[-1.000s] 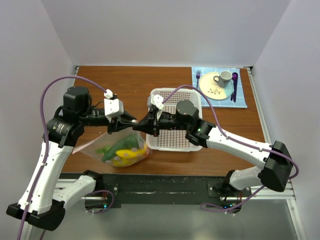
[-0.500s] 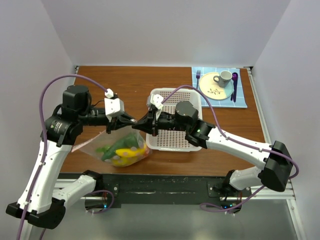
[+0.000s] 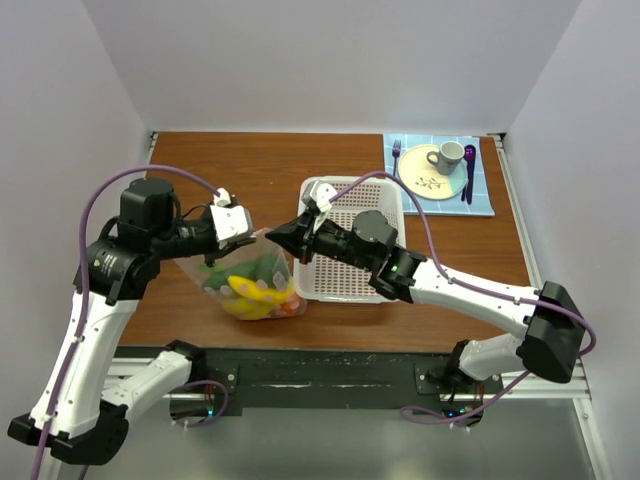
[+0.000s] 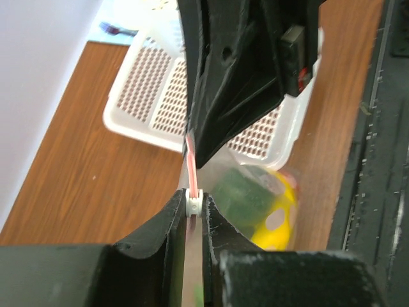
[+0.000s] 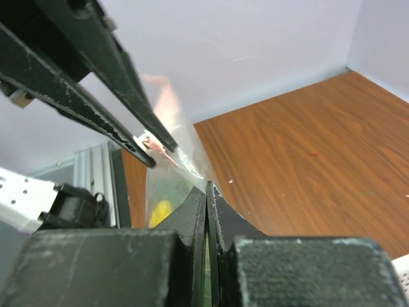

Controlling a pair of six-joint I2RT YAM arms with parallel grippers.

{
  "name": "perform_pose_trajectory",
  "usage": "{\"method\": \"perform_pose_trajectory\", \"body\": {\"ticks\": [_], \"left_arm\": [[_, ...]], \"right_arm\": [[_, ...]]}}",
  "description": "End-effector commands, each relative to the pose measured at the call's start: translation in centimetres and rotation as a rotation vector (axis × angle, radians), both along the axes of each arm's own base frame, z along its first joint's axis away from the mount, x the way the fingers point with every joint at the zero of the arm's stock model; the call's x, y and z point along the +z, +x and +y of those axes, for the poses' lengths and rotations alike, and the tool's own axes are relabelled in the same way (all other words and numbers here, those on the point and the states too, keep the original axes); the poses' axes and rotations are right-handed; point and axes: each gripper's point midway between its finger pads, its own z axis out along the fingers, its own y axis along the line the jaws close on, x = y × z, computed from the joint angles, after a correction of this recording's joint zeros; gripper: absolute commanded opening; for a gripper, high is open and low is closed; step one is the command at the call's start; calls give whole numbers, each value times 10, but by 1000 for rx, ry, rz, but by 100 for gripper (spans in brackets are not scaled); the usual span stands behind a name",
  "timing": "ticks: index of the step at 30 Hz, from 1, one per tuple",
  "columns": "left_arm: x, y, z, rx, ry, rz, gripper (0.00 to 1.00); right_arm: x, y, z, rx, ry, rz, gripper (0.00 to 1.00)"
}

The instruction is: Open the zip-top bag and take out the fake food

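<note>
The clear zip-top bag (image 3: pixel 252 280) hangs between my two grippers just left of the basket, its bottom near the table. The fake food (image 3: pixel 250 292) is inside it: yellow, green and orange-red pieces. My left gripper (image 3: pixel 246 238) is shut on the bag's white zip slider (image 4: pixel 193 203). The pinkish zip strip (image 4: pixel 190 160) runs from it to the right gripper's fingers. My right gripper (image 3: pixel 276 234) is shut on the bag's top edge (image 5: pixel 192 163), close to the left gripper. Green and yellow pieces (image 4: pixel 255 204) show through the plastic in the left wrist view.
The white perforated basket (image 3: pixel 345 182) stands right of the bag, under my right arm; it also shows in the left wrist view (image 4: pixel 153 96). A cream plate with a grey mug (image 3: pixel 440 170) sits on a blue mat at the back right, with a fork and a purple spoon.
Both grippers have shifted and tilted while holding the bag's mouth. The bag still hangs from them, and its contents have bunched at the bottom nearer the basket.
</note>
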Motion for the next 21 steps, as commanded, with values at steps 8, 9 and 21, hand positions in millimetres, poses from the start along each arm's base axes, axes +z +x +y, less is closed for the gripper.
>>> {"method": "perform_pose_trajectory", "body": {"ticks": [8, 9, 21], "left_arm": [[0, -1, 11, 48, 35, -8, 0], [0, 2, 13, 57, 45, -13, 0], [-6, 21, 59, 213, 281, -143, 0]], "right_arm": [[12, 0, -1, 67, -8, 3, 0], [20, -1, -7, 50, 2, -15, 0], [0, 49, -90, -462, 12, 40, 0]]}}
